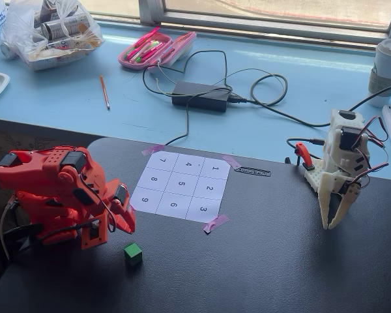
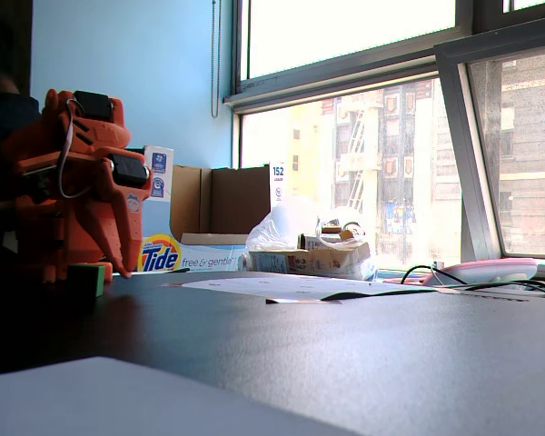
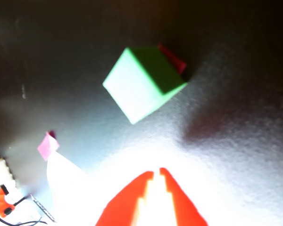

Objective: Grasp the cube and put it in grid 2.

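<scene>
The green cube (image 1: 133, 253) sits on the dark table in front of the numbered sheet, off the paper. It also shows in the wrist view (image 3: 144, 84) and in a fixed view (image 2: 88, 277). Grid 2 (image 1: 209, 189) is the middle square of the sheet's right column and is bare. My orange gripper (image 1: 128, 227) hangs just above and left of the cube, apart from it. In the wrist view my gripper (image 3: 156, 172) shows its tips nearly together with nothing between them; the cube lies ahead of them. In the low fixed view my gripper (image 2: 118, 263) points down beside the cube.
A white second arm (image 1: 339, 176) stands at the table's right edge, jaws down. Pink tape (image 1: 215, 223) holds the sheet's corners. A power brick with cables (image 1: 201, 96), a pink pencil case (image 1: 156, 49), a pencil (image 1: 104, 91) and a bag (image 1: 49, 29) lie on the blue ledge behind.
</scene>
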